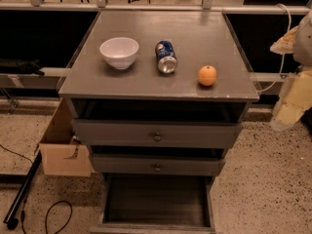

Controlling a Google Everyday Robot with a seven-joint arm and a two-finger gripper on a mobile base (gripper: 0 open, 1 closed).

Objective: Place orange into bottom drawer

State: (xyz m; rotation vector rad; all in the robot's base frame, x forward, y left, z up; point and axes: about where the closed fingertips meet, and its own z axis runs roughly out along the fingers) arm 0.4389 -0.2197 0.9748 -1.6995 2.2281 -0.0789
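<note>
Resting on top of the grey cabinet (195, 28), the orange (207, 75) is seen near the front right corner, apart from the other items. A blue soda can (165, 57) is laid on its side at the middle of the cabinet top, and a white bowl (119, 51) is set toward its left. Below the cabinet's two knobbed drawers (156, 136), the bottom drawer (156, 201) is pulled out, its dark interior exposed. The gripper (290, 104) is held off the cabinet's right side, well apart from the orange; it is open.
</note>
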